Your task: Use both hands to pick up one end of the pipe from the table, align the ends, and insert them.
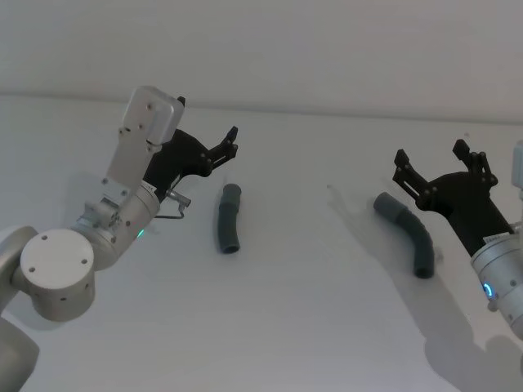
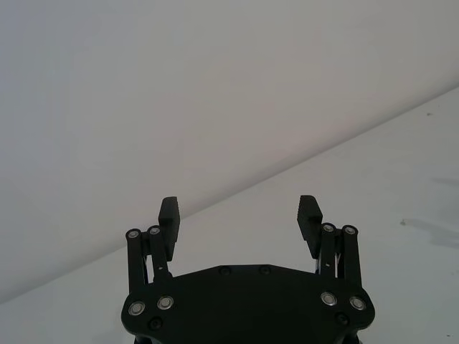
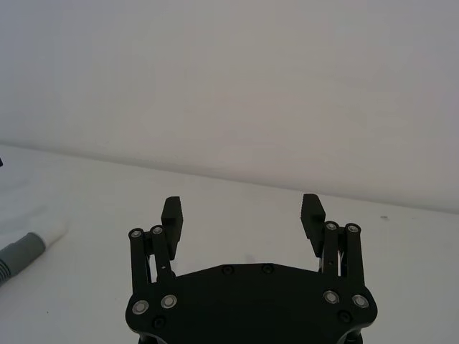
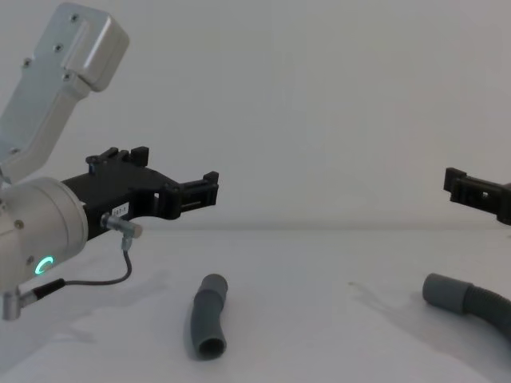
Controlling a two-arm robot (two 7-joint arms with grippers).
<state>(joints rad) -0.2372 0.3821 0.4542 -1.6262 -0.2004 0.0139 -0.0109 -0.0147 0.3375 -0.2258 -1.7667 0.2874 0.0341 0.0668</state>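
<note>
Two pieces of the pipe lie on the white table [image 1: 310, 318], well apart and not joined. The short piece [image 1: 228, 219] lies toward the robot's left, slightly bent, with one smooth cuff [image 4: 209, 345] facing the robot. The long piece [image 1: 406, 231] curves across the table on the right, its ribbed body ending in a smooth cuff [image 1: 384, 202] that points toward the middle.

The left gripper [image 1: 232, 142] hangs in the air just left of the short piece and somewhat beyond it, jaws spread wide with nothing between them. The right gripper [image 1: 431, 153] is held above the table just beyond and to the right of the long piece, its jaws likewise wide apart and holding nothing. Neither one touches the pipe.

From the right wrist, a grey cuff shows at the edge with something pale against it, perhaps a white sleeve [image 3: 51, 233]; I can't be sure. A plain pale wall [image 1: 327, 49] stands behind the table.
</note>
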